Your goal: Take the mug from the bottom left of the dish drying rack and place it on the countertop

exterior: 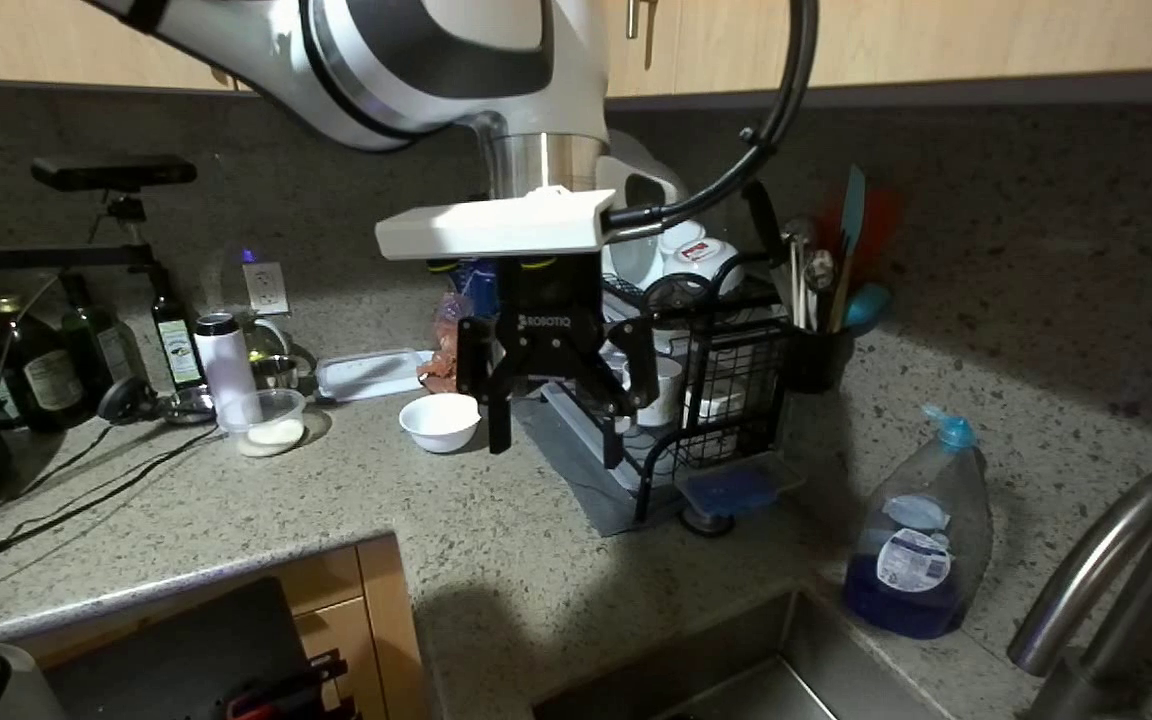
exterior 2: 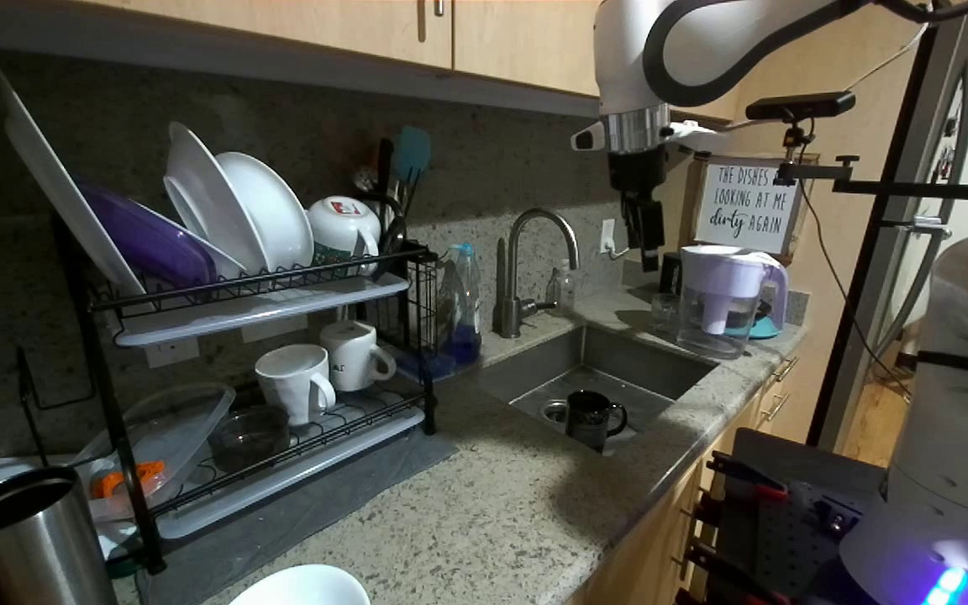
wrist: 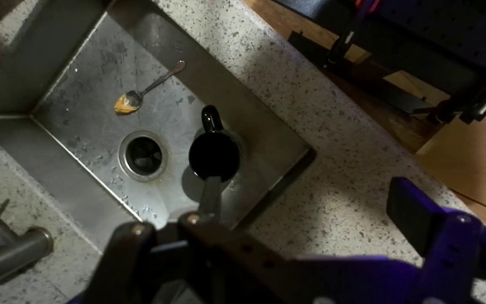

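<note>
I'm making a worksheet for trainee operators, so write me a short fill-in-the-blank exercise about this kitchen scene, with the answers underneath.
1. The claw holds nothing and stands ____.
2. The glossy mug in the sink is ____ in colour.
3. Two white mugs sit on the ____ tier of the dish drying rack.
4. The white sign reads, in part, "looking at me ____ again."

Missing words: open; black; lower; dirty.
</note>
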You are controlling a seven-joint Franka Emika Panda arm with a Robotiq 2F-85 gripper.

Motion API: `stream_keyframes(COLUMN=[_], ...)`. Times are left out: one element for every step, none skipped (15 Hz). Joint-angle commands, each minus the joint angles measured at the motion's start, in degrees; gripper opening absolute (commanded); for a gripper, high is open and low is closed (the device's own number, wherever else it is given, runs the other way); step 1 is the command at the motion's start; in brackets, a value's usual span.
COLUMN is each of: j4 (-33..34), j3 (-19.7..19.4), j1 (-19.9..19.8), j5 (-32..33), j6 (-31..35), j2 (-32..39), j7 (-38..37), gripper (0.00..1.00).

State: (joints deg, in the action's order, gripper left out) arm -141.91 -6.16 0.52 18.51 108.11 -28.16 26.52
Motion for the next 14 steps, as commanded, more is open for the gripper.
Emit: stream_keyframes(j4=[-3.8, -4.4, -5.0, -5.5, -5.9, -6.4, -6.6, -7.1, -7.2, -7.5, -7.6, -7.6, -7.5, -6.9], j3=[2.6, 3.2, 4.0, 4.6, 5.2, 5.7, 6.3, 6.5, 6.9, 7.1, 7.4, 7.6, 7.8, 7.9], j1=[3.0, 4.0, 5.0, 5.8, 6.7, 7.4, 8.1, 8.6, 9.1, 9.5, 9.9, 10.1, 10.3, 10.4], j5=[0.2, 0.3, 0.3, 0.6, 0.6, 0.8, 1.1, 1.3, 1.1, 1.2, 1.0, 0.7, 0.6, 1.0], j6=[3.4, 4.8, 6.0, 7.7, 9.2, 11.1, 12.8, 14.5, 15.9, 17.7, 19.1, 20.5, 21.4, 20.6], j2=[-1.6, -1.5, -1.6, -1.4, -1.4, -1.2, -0.8, -0.9, -0.8, -0.5, -0.3, 0.0, 0.5, 0.8], j7=[0.3, 0.6, 0.7, 0.9, 1.2, 1.4, 1.2, 1.8, 1.7, 1.8, 1.7, 1.3, 1.1, 2.1], gripper=[1.0, 1.0, 1.0, 1.0, 1.0, 1.0, 1.0, 1.0, 1.0, 1.0, 1.0, 1.0, 1.0, 1.0])
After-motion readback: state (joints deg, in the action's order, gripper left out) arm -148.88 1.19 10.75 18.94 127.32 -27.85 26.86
